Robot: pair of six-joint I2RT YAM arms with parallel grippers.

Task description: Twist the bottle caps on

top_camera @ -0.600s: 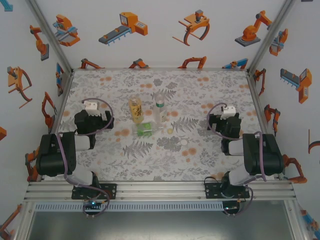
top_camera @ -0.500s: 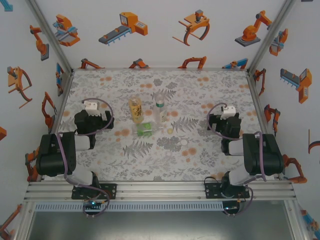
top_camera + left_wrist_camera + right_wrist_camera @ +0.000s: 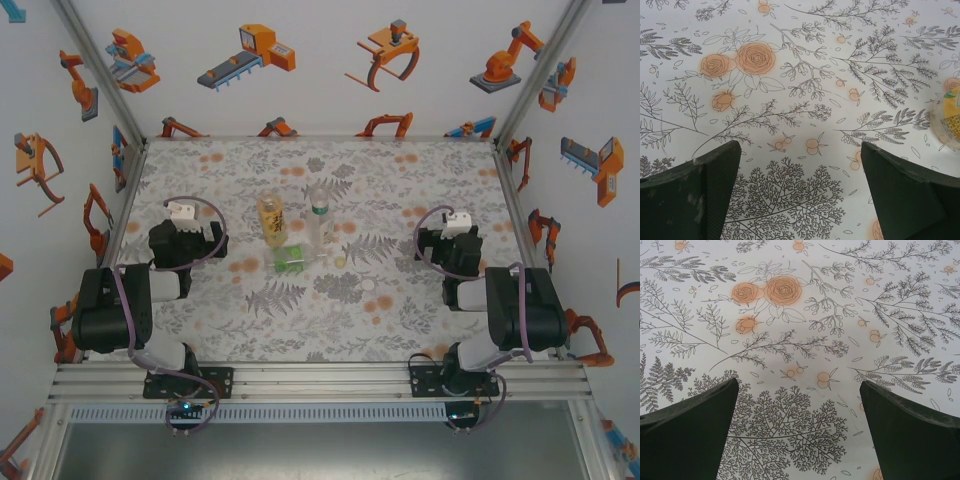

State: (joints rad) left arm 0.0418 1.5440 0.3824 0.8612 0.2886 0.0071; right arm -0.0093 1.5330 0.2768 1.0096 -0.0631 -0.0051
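Three bottles stand close together mid-table: an amber-filled bottle [image 3: 271, 220], a slim bottle with a green label band [image 3: 320, 222], and a short green-tinted bottle [image 3: 291, 259] in front of them. Two loose bottle caps lie to their right, a pale yellow one [image 3: 340, 262] and a whitish one [image 3: 368, 285]. My left gripper [image 3: 181, 213] hovers left of the bottles, open and empty [image 3: 800, 146]; the amber bottle [image 3: 950, 122] shows at the right edge of the left wrist view. My right gripper [image 3: 456, 222] hangs to the right of the caps, open, with only tablecloth between its fingers [image 3: 798, 384].
The flower-patterned table [image 3: 400, 190] is bounded by white walls with orange robot pictures and by a metal rail [image 3: 320, 380] at the near edge, where both arm bases sit. Bare cloth lies behind the bottles and between each gripper and the group.
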